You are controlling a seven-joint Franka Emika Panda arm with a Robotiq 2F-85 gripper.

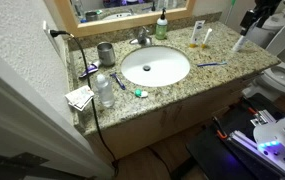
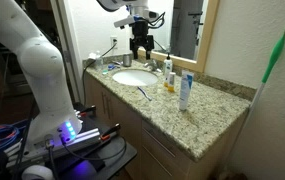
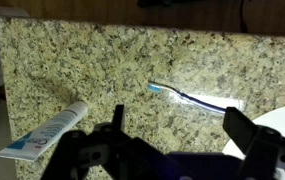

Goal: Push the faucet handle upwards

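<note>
The faucet handle point(image 1: 142, 36) is a short silvery lever on the small chrome faucet behind the white oval basin point(image 1: 155, 67). It is not in the wrist view. My gripper point(image 3: 180, 128) is open and empty. It hangs above the granite counter beside the basin, over a blue-and-white toothbrush point(image 3: 197, 97), well away from the faucet. In the exterior views the gripper shows at the top right point(image 1: 251, 17) and above the basin's far side point(image 2: 140, 46).
A grey metal cup point(image 1: 105, 53) and a green soap bottle point(image 1: 161, 27) stand by the mirror. A toothpaste tube point(image 3: 42, 140) and small bottles point(image 2: 168, 76) are on the counter. A toilet point(image 1: 282, 75) is past the counter's end.
</note>
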